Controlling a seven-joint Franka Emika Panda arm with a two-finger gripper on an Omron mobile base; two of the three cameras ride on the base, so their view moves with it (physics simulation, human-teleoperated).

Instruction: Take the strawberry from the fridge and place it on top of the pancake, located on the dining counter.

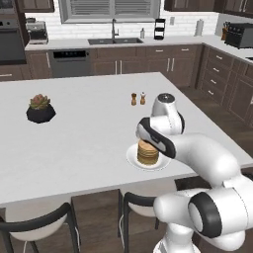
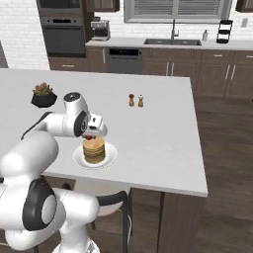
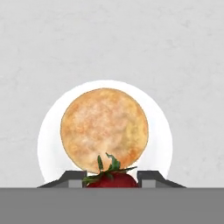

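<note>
The dark two-finger gripper [image 3: 111, 178] is clamped on the small dark-red, green-leafed strawberry [image 3: 112, 178], at 6 o'clock of the round golden-brown pancake [image 3: 104, 129].

one strawberry [image 3: 111, 178], held between two fingers [image 3: 70, 178]. one pancake [image 3: 104, 129] stack on one white plate [image 3: 161, 144]. one tabletop [image 1: 84, 143] carries them. also on it: two small shakers [image 1: 138, 99] side by side and one potted plant [image 1: 40, 108] in a dark pot. two chairs [image 1: 34, 225] stand at the near edge. one sink [image 1: 114, 41] sits on the far wall counter.
</note>
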